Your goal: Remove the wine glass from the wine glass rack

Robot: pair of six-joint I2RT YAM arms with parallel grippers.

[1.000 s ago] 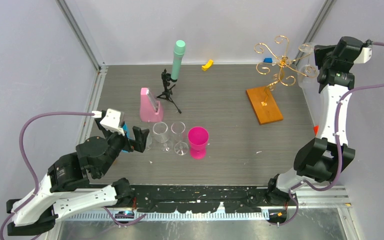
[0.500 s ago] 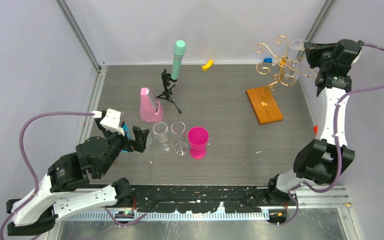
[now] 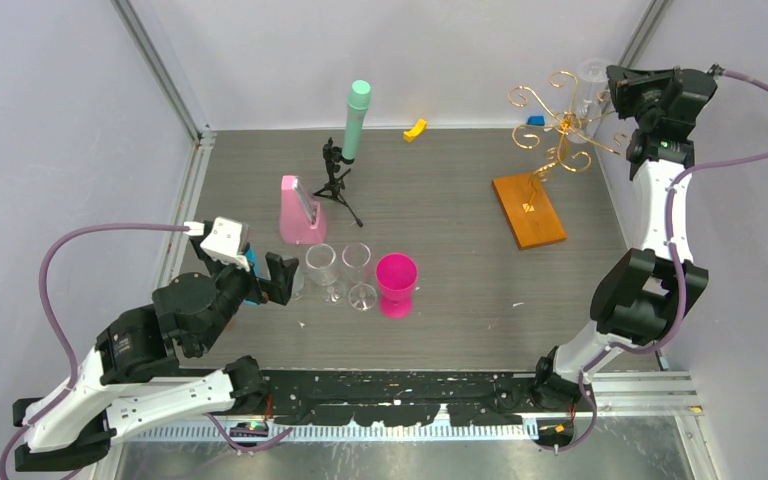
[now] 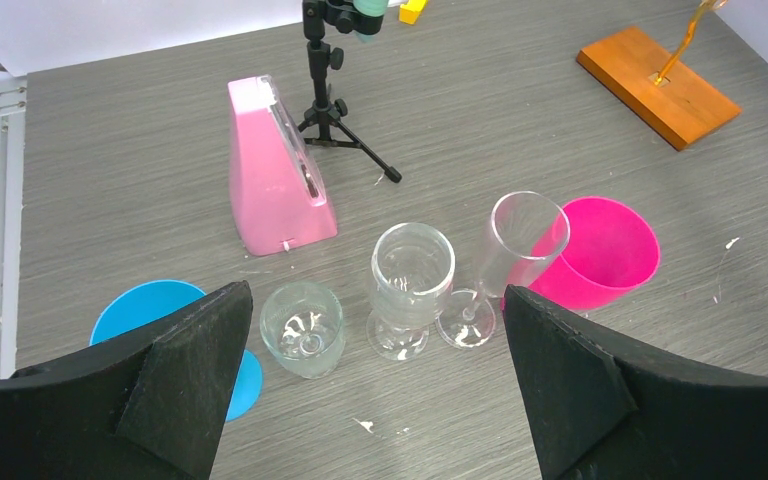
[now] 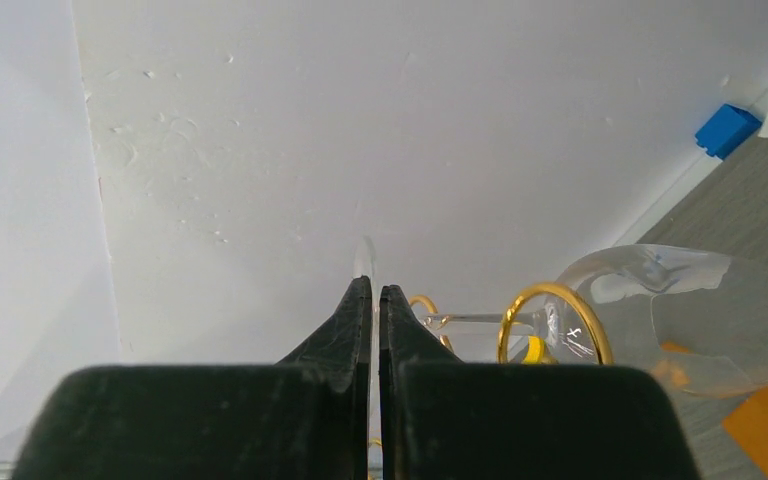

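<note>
Clamping the wine glass (image 5: 680, 315) by its foot, the right gripper (image 5: 372, 292) holds it at the wine glass rack (image 3: 528, 210), table's 2 o'clock. Only the wrist view shows its stem lying toward 3 o'clock.

**Four clear glasses, and one each of eight other kinds**

Seen from above, three clear glasses stand at 7 o'clock: one tumbler (image 4: 302, 330), one goblet (image 4: 412, 285) and one flute (image 4: 520, 240). One pink cup (image 4: 605, 255) is at 6, and one blue cup stands just beside the tumbler. One pink wedge-shaped case (image 4: 270, 170) is at 9. One black tripod (image 3: 335, 185) carrying one mint-green cylinder (image 3: 354, 120) is at 11. One yellow piece (image 3: 415, 129) is at 12, and one blue block (image 3: 535, 120) at 1. One wine glass rack (image 3: 528, 210) is at 2, with one wine glass (image 5: 680, 310) at it.
</note>
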